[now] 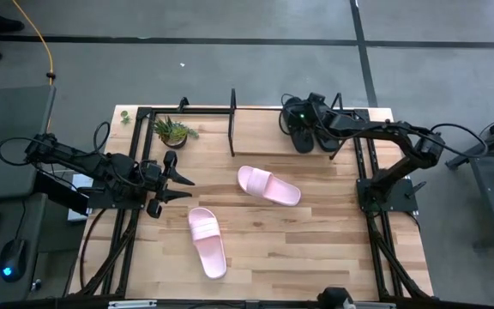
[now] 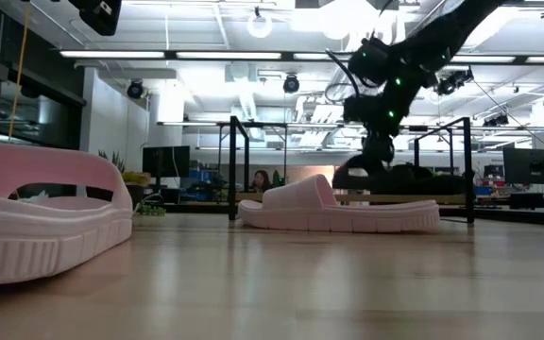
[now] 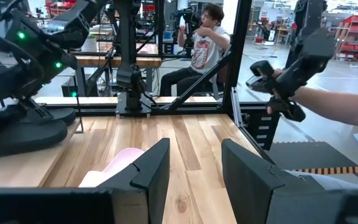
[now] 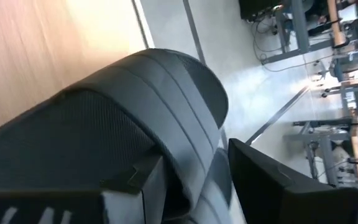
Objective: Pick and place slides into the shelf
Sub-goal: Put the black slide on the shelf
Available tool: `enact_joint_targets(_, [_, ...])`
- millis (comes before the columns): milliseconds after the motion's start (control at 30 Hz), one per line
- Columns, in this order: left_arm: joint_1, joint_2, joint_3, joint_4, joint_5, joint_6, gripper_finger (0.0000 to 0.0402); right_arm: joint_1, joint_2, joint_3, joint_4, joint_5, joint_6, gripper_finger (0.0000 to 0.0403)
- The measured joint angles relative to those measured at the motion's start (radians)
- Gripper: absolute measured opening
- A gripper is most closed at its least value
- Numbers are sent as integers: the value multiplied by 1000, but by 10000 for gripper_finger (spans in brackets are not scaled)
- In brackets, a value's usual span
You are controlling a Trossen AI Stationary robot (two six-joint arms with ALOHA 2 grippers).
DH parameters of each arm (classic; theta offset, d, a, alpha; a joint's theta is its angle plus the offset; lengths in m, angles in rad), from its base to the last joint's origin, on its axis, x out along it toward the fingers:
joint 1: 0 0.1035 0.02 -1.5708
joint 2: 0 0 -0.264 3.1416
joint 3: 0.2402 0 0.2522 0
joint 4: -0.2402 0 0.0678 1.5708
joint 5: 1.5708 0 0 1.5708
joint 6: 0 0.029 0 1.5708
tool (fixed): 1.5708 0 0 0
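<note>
High view: right tool [image 1: 301,120] part open at a black slide [image 1: 302,136] at the shelf's [image 1: 256,127] far right end, beside the second black slide [image 1: 328,137]. Left tool [image 1: 187,188], fingers apart, hovers left of two pink slides [image 1: 268,185] [image 1: 207,241] on the tabletop [image 1: 316,240].

Two dark, matte arms are seen, built of slim black links with bulkier joint housings. Black cables are looped loosely beside the left arm [image 1: 75,163] and the right arm [image 1: 393,142]. Small green lights are lit on the right arm's wrist, near its end effector [image 1: 303,120]. The left end effector [image 3: 194,171] is formed of two flat, angular black fingers [image 3: 151,171] with squared edges.
</note>
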Motion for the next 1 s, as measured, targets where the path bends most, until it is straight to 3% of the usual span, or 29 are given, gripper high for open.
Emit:
enact_joint_targets(233, [0,0,0,0,0,-1,129,44,-1,128,-172,24,55,154])
enact_joint_targets(500, [0,0,0,0,0,-23,129,12,-1,146,-288,22,129,154])
enact_joint_targets(733, [0,0,0,0,0,-23,129,-19,-1,145,-346,-52,190,154])
enact_joint_targets(1000, [0,0,0,0,0,-23,129,-18,-1,145,-320,-57,209,154])
